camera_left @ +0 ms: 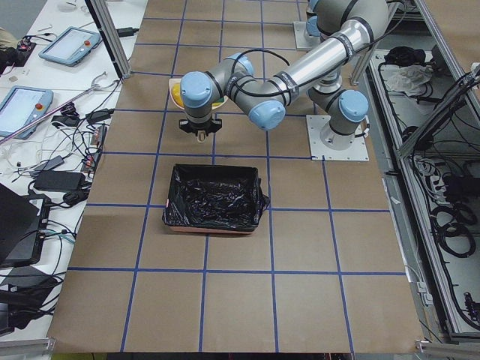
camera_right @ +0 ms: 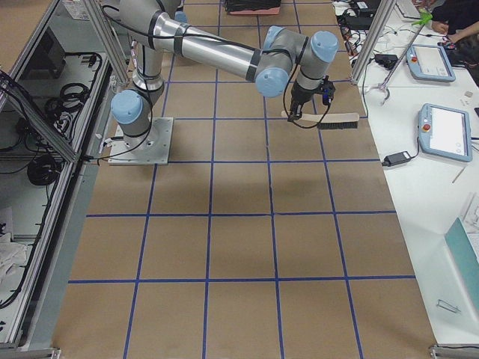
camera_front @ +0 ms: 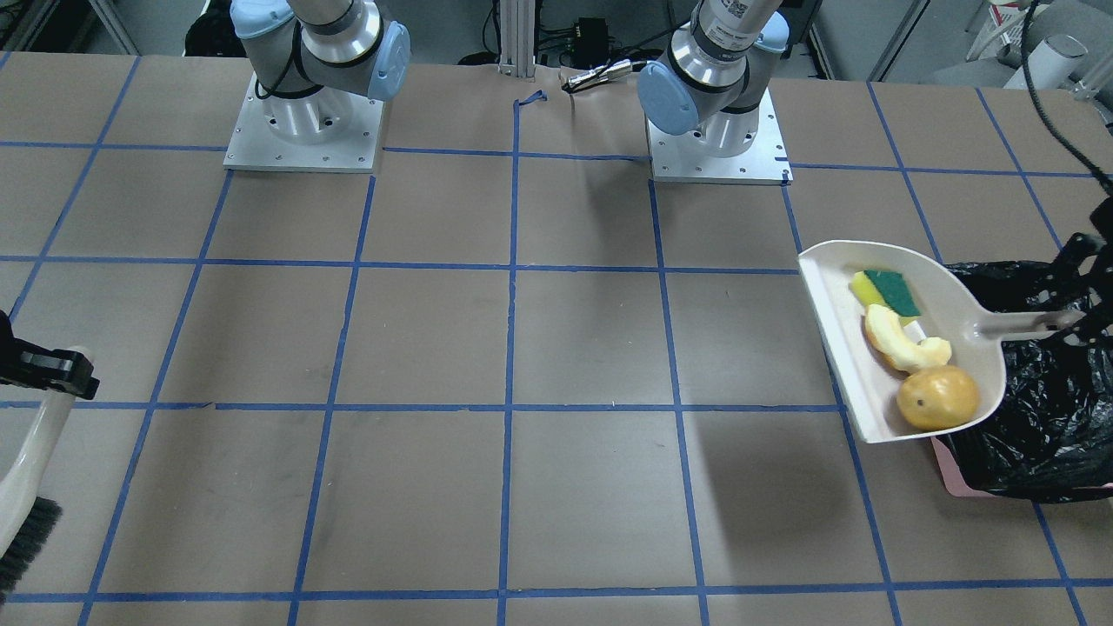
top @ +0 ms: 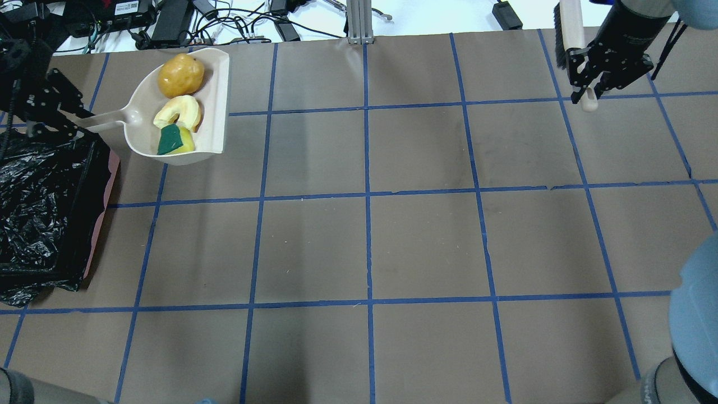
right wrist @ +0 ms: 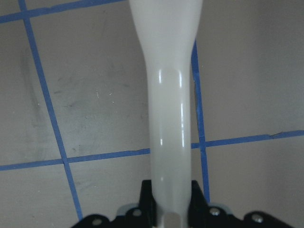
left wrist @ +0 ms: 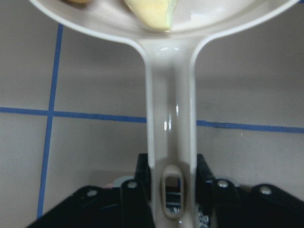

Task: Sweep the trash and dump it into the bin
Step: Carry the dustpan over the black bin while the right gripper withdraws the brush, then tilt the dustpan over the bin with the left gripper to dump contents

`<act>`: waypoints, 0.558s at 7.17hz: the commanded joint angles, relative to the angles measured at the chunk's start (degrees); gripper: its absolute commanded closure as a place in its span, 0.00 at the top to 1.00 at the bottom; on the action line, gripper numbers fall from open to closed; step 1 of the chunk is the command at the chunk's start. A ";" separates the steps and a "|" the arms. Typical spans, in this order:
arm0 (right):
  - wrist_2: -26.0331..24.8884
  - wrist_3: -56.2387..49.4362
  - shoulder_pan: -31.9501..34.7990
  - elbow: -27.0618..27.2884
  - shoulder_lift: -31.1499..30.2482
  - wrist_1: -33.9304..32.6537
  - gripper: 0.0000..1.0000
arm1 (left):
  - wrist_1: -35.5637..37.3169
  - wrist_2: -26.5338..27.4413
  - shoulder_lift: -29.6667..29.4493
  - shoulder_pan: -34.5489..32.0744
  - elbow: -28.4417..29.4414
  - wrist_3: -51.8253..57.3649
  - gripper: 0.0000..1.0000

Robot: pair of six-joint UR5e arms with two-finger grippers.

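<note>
Dustpan (top: 216, 112), handle clamped in left gripper (left wrist: 172, 173), holding all trash (top: 179, 112) (sponge (top: 174, 140), fruit slice (top: 188, 115), lump (top: 180, 74)) just beside the bin (top: 50, 185): keep level until over the liner, then tip; right gripper (top: 586, 84) grips brush (top: 566, 22).

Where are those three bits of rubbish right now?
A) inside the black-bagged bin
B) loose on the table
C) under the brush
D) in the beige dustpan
D: the sponge piece, fruit slice and potato-like lump all lie in the dustpan; none shows inside the bin.
</note>
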 commanded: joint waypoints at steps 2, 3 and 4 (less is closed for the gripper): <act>0.25 -11.94 -7.64 3.08 1.02 -1.21 0.00 | 2.23 8.87 -1.67 10.02 5.90 11.82 0.00; 0.08 -15.47 -10.55 4.05 2.07 -1.73 0.00 | 5.03 10.19 -2.11 11.18 6.27 13.33 0.00; -0.01 -18.47 -13.71 4.24 2.86 -2.87 0.00 | 11.67 14.64 -2.46 11.54 6.10 13.69 0.00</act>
